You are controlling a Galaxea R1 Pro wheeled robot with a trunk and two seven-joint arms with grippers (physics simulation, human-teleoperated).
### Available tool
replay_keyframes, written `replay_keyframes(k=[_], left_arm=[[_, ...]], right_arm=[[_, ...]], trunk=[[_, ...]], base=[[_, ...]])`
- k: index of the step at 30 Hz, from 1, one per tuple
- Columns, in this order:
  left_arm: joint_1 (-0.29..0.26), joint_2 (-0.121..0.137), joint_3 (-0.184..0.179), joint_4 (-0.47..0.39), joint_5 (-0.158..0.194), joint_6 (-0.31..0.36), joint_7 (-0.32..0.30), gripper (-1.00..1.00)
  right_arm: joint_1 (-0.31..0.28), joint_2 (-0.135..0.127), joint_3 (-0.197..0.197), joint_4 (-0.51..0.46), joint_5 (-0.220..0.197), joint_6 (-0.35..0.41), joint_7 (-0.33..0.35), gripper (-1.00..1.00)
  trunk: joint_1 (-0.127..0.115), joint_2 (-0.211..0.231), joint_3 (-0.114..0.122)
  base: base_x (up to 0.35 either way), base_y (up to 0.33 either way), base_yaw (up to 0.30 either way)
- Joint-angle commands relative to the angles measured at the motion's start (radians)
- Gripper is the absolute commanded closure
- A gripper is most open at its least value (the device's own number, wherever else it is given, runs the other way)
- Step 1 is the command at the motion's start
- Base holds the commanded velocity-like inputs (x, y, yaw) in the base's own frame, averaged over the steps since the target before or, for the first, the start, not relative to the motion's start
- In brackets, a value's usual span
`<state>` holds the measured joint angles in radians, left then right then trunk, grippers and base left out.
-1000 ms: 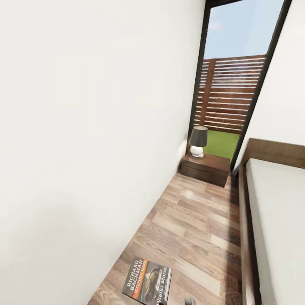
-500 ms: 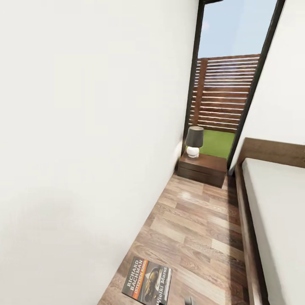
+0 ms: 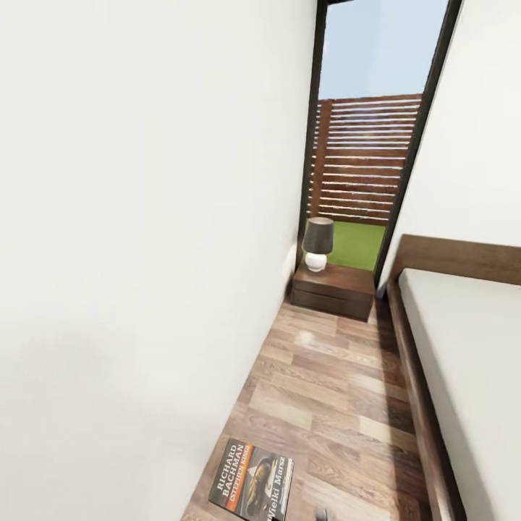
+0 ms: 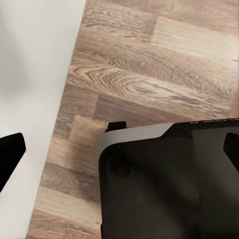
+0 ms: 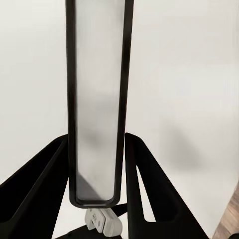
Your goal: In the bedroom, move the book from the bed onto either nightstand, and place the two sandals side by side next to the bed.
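Note:
The book (image 3: 252, 488), a dark paperback with white "Richard Bachman" lettering and an orange band, hangs low in the head view above the wooden floor. In the right wrist view it stands edge-on as a thin dark-rimmed slab (image 5: 97, 99), and my right gripper (image 5: 97, 191) is shut on its lower end with a black finger on each side. My left gripper (image 4: 119, 149) is open over the floor, fingers far apart. The nightstand (image 3: 333, 291) stands ahead against the wall, beside the bed (image 3: 467, 347). The sandals are out of view.
A small lamp (image 3: 317, 244) with a dark shade sits on the nightstand's left part. A white wall (image 3: 145, 253) runs close along the left. The bed's dark frame (image 3: 416, 376) bounds the floor strip on the right. A tall window (image 3: 365, 145) rises behind the nightstand.
The whole head view has shifted: nightstand, lamp and window slid left as the camera moved. The book keeps its place in the picture, carried along in my right gripper.

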<state>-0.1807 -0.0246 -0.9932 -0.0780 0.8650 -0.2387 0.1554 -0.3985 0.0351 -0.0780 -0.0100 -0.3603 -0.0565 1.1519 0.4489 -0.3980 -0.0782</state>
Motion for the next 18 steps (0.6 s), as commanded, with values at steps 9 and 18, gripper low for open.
replay_keyframes(k=[9, 18], left_arm=[[-0.001, 0.0, -0.008, -0.001, 0.005, -0.002, 0.006, -1.0], [0.0, 0.0, -0.008, -0.001, 0.005, -0.002, 0.006, -1.0]], right_arm=[[-0.001, 0.0, -0.011, 0.001, 0.007, -0.006, 0.002, 1.0], [-0.001, 0.0, -0.011, 0.001, 0.007, -0.006, 0.002, 1.0]], trunk=[[0.001, -0.002, 0.006], [0.001, -0.002, 0.013]], base=[[0.299, 0.047, -0.172], [0.27, -0.086, -0.132]])
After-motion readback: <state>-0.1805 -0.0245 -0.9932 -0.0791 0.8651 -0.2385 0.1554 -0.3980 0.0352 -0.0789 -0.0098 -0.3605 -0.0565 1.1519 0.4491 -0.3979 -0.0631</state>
